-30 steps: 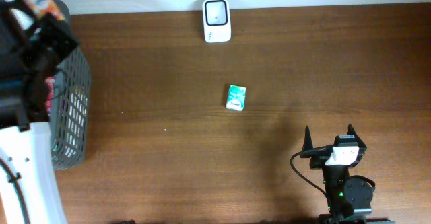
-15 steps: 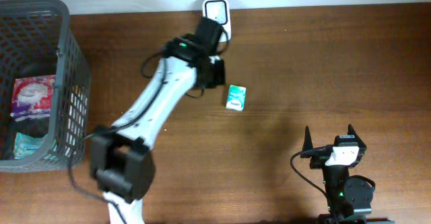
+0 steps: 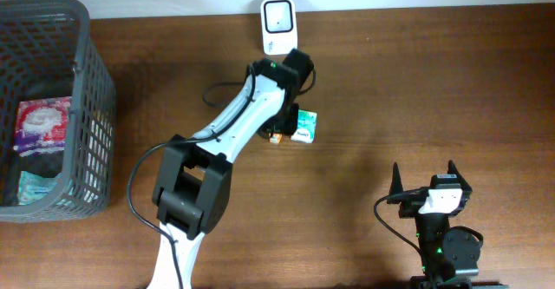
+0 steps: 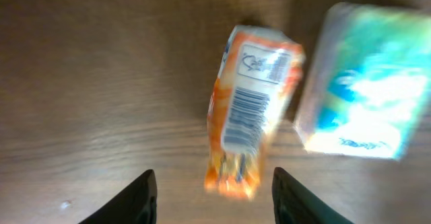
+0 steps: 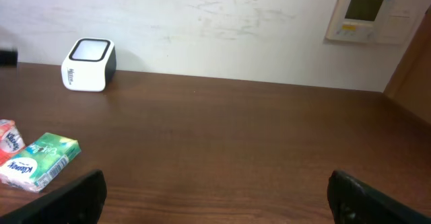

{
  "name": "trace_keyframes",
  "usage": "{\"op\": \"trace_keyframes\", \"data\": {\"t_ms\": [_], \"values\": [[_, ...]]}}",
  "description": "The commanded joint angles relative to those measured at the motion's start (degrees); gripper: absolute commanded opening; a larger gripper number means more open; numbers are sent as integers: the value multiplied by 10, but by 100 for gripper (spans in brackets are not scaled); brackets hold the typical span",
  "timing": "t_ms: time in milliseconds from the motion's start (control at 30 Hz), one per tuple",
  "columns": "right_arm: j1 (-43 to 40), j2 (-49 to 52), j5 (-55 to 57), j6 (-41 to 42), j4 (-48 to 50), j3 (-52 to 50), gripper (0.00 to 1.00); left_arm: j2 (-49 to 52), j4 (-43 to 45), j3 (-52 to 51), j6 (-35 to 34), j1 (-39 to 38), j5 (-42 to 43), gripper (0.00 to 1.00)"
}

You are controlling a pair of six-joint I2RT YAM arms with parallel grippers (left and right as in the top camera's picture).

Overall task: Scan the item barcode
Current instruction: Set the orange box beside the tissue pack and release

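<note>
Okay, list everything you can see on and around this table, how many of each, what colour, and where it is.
barcode scanner: one, white with a dark window, back edge of the table
tissue pack: one, green and white, mid-table
orange packet: one, orange, barcode facing up, beside the tissue pack
basket: one, grey mesh, left end of the table
pink packet: one, pink and white, inside the basket
teal packet: one, teal, inside the basket
wall panel: one, white, on the wall behind
table: one, dark brown wood
left end effector: one, black fingers, open over the orange packet
right end effector: one, black, open, front right
</note>
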Motion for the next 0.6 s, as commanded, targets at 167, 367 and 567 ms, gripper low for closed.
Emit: {"op": "trace_keyframes", "data": {"t_ms": [167,367,567], "values": [[1,-4,9,-2,-1,-5,98,-1,-195,355,12,63,-56,99],[1,-4,9,-2,-1,-5,99,-1,-271,473,12,161,-68,99],[1,-4,9,-2,-1,-5,98,-8,-270,473,11,233,-48,99]]}}
